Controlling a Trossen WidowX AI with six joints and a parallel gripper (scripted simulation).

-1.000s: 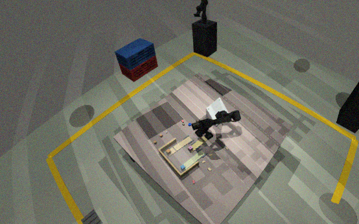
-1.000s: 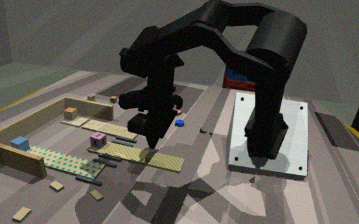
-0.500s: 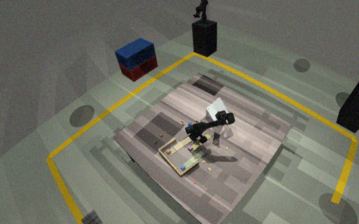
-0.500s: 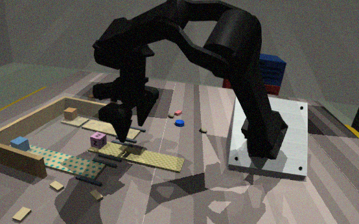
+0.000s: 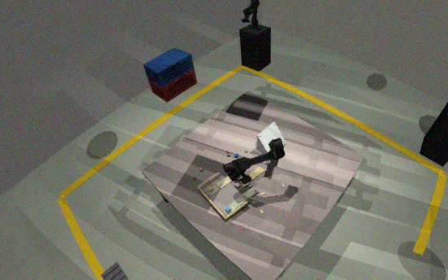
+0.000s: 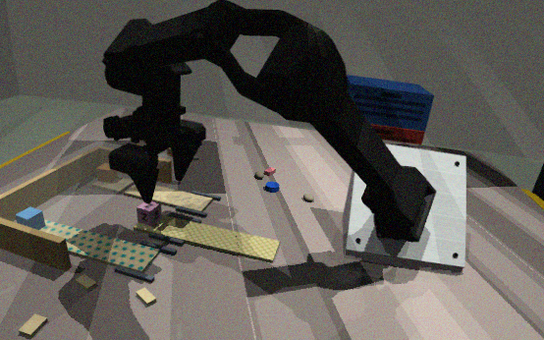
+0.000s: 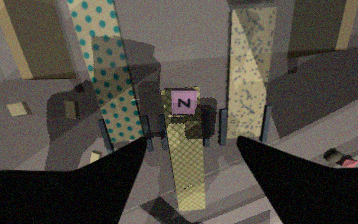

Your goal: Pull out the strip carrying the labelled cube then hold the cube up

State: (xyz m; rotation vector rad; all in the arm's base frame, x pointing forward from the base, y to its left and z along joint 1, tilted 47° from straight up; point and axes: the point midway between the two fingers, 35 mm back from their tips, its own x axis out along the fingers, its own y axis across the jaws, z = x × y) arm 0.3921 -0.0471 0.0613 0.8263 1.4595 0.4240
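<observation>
A pink cube [image 5: 237, 184] [image 6: 148, 214] [image 7: 184, 102] with a dark letter sits on the inner end of the yellow cross-hatched strip [image 6: 236, 241] [image 7: 187, 170]. That strip sticks out of the open side of the wooden frame [image 5: 214, 206] [image 6: 20, 251]. A teal-dotted strip [image 6: 103, 248] [image 7: 107, 65] lies on one side, with a blue cube [image 5: 228, 209] [image 6: 30, 218] at its inner end. A speckled strip [image 6: 177, 198] [image 7: 247, 85] lies on the other side. My gripper [image 6: 164, 191] [image 7: 192, 140] is open and empty, pointing down, its fingertips just above and near the pink cube.
Dark rails [image 6: 135, 274] [image 7: 223, 126] flank the strips. An orange-brown block [image 6: 110, 171] is at the frame's far corner. Small tan pieces [image 6: 145, 296] [image 7: 17, 109] lie near the dotted strip. A blue disc [image 6: 272, 187] and small pebbles [image 6: 308, 198] lie toward the arm's white base plate [image 6: 442, 206].
</observation>
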